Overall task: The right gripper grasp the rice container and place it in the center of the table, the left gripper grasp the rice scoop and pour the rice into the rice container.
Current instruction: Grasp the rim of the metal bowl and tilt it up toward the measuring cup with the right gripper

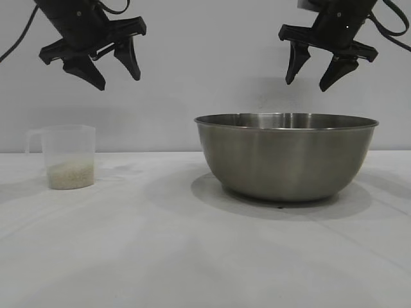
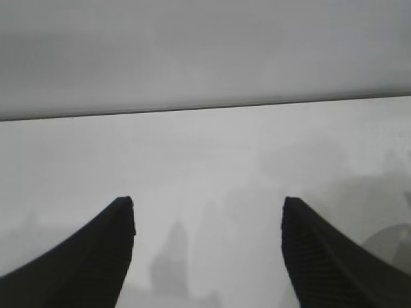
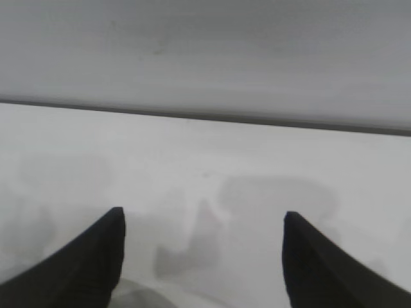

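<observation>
Both black tools hang high with pointed fingers spread and empty, the left tool (image 1: 117,73) above the translucent rice scoop (image 1: 64,156) holding off-white rice (image 1: 70,175), the right tool (image 1: 309,74) over the brushed-steel rice container (image 1: 286,156) on the white counter (image 1: 192,256).

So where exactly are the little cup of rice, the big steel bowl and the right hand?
rice scoop (image 1: 69,151): exterior view, its clear front wall.
rice container (image 1: 286,157): exterior view, its outer steel wall.
right hand (image 1: 317,78): exterior view, between its fingertips.
</observation>
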Motion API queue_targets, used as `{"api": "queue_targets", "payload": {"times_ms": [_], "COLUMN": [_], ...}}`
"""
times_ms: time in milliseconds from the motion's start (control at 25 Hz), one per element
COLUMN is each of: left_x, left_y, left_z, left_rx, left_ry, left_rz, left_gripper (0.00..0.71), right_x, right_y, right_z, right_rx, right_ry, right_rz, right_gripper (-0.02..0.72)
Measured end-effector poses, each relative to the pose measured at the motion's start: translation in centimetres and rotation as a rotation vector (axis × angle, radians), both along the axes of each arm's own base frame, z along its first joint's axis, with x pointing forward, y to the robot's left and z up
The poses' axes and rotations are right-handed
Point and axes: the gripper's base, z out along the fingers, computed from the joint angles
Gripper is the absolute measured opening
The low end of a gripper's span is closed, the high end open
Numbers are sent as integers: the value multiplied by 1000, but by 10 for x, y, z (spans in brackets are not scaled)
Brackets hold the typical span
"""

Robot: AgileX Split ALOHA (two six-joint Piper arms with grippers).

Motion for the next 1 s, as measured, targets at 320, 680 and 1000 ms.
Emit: {"api": "queue_targets", "payload": {"times_ms": [320, 680, 1000], "left_x": [0, 0, 0], "left_y": [0, 0, 0], "left_z": [0, 0, 0], "left_rx": [0, 0, 0], "left_ry": [0, 2, 3], "left_rz": [0, -1, -2], "left_gripper": [437, 437, 437], "right_x": [-1, -25, -50], "right_y": [0, -3, -8], "right_z": [2, 17, 35], "right_rx": [-2, -73, -137], "right_ry": [4, 156, 308], "right_rz": [6, 99, 157], "right_gripper": [434, 434, 434]}}
